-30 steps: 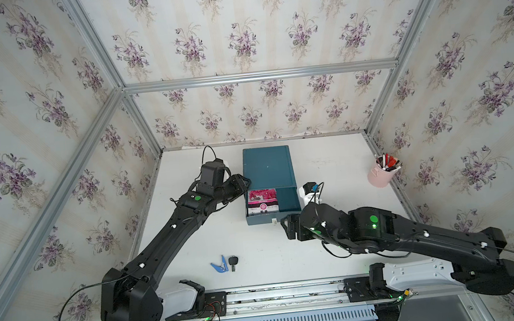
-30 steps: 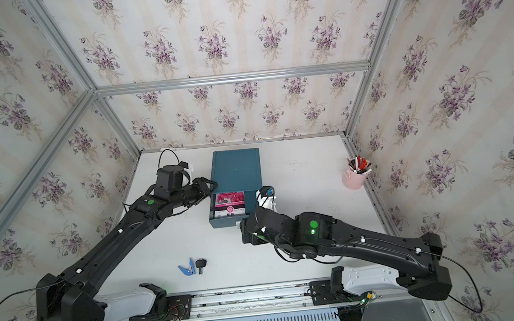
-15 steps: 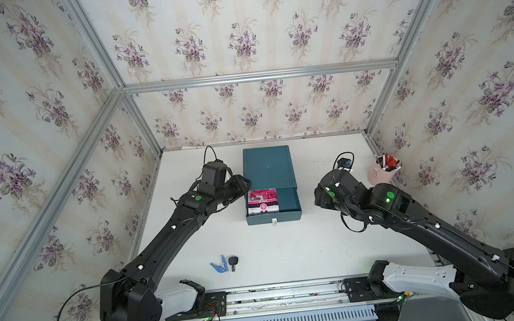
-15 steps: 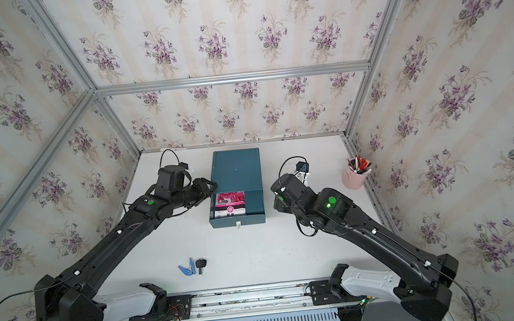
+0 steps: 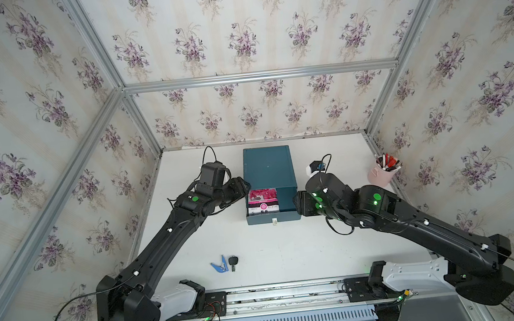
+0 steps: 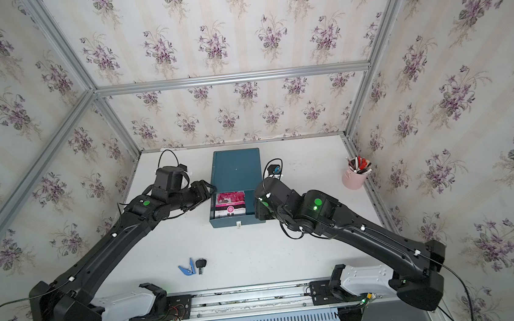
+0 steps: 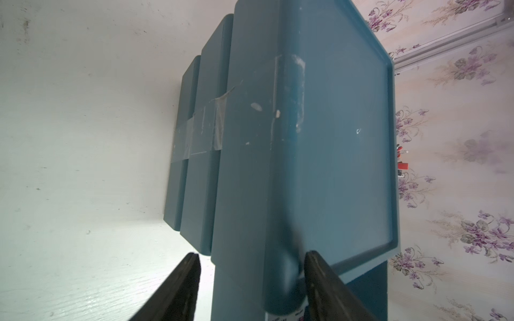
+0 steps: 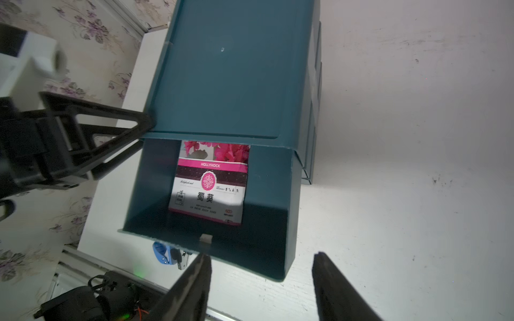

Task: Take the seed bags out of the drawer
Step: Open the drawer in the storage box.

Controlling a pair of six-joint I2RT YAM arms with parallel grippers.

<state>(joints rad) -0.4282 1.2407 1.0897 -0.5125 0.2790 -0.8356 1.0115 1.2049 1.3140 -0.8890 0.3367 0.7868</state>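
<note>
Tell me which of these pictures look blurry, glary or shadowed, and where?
Left wrist view: the blue cabinet is soft, close up, with glare on the white table. Right wrist view: the seed packet is sharp, with shadow across the drawer front. Both top views: evenly lit, sharp throughout.

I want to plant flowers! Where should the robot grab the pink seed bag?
Probably by its white end near the drawer front, coming down from above. The seed bag lies flat, its far end under the cabinet top and walls around it, so only the top is free.
</note>
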